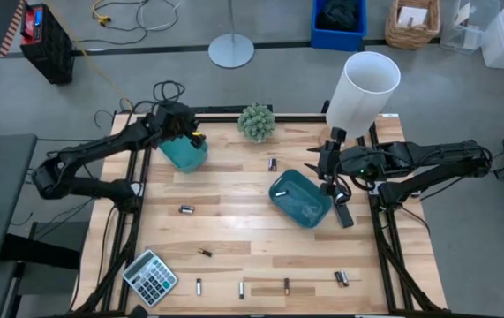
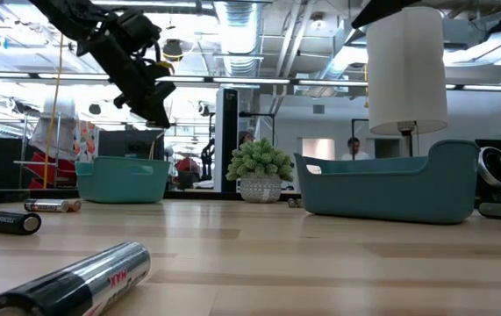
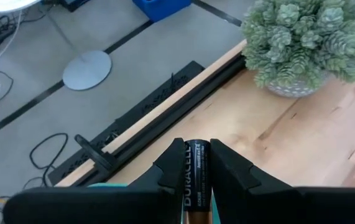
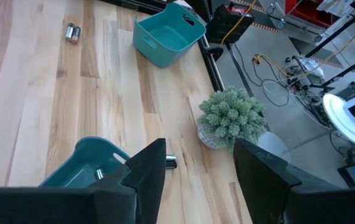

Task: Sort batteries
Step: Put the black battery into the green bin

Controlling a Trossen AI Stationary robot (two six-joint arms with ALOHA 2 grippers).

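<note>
- Low view only: a silver battery (image 2: 75, 283) lies nearest on the surface (image 2: 320, 254), with two more (image 2: 9, 221) further left.
- Left wrist view alone reveals the left claw (image 3: 197, 171) clamped on a dark battery (image 3: 196, 177).
- Overhead, that claw hangs above the far teal tray (image 1: 184, 153).
- The right claw (image 1: 326, 162), fingers apart, hovers by the near tray (image 1: 299, 198).

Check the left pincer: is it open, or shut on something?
Shut on a battery. In the left wrist view the left pincer has both fingers pressed against a dark battery, held above the left teal tray.
</note>
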